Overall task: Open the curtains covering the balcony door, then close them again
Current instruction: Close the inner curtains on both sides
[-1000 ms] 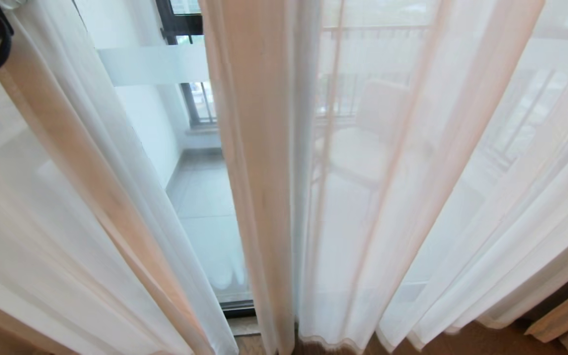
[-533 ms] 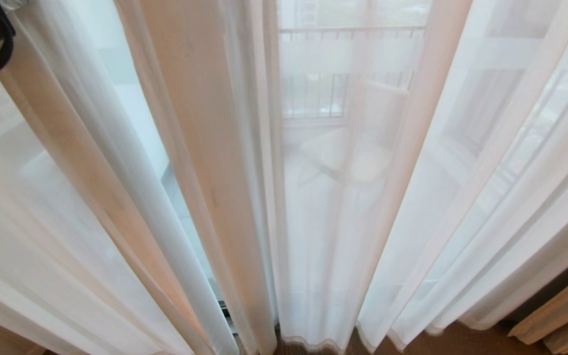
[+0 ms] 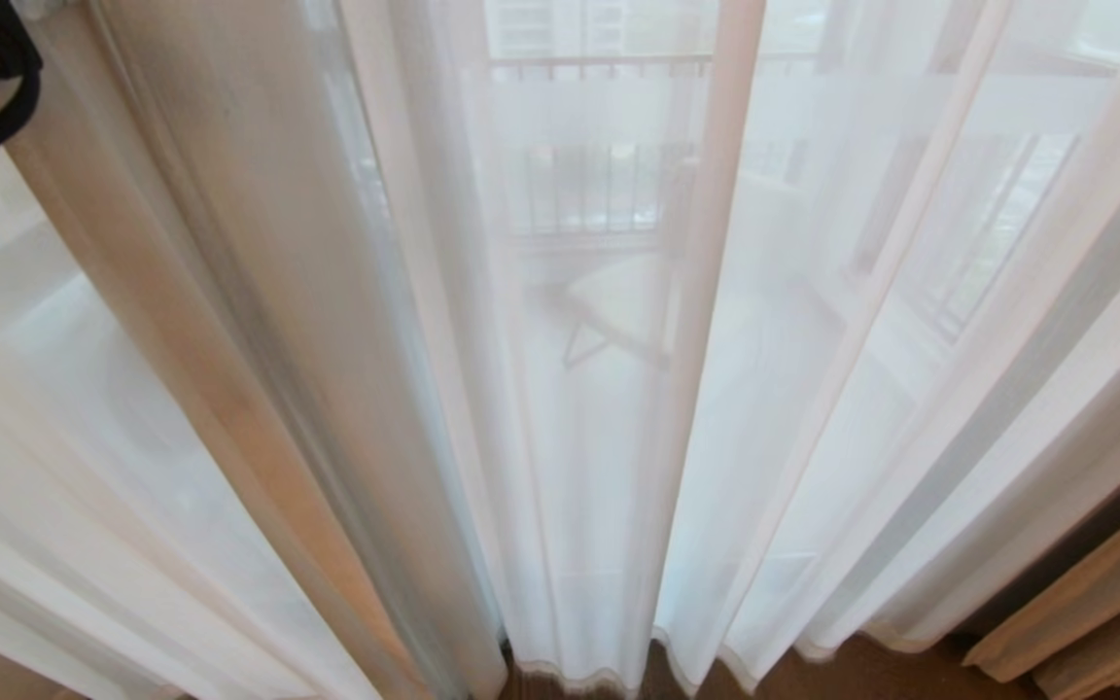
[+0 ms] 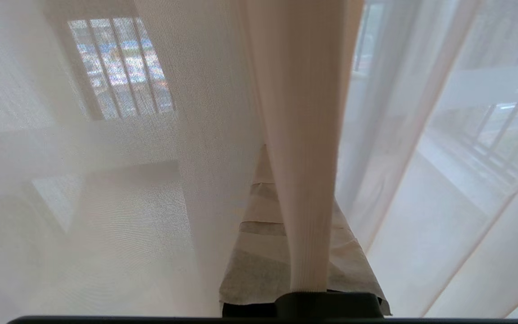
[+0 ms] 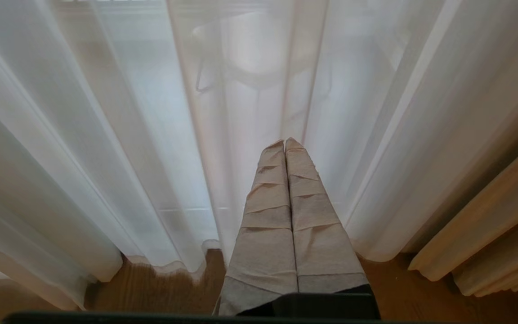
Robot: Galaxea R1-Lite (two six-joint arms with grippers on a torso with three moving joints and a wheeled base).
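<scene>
The sheer curtains [image 3: 609, 389] were hung across the whole scene, the balcony door dimly visible behind. The left tool [image 4: 301, 274] was clamped on a curtain fold; the right tool [image 5: 286, 148] was closed, empty. The thin fold could be slipped free if tugged sharply.

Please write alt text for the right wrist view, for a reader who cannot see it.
The right gripper, its tape-wrapped fingers pressed together and holding nothing, points at the sheer white curtains, which hang to a wooden floor. A heavier beige drape hangs at one edge.
</scene>
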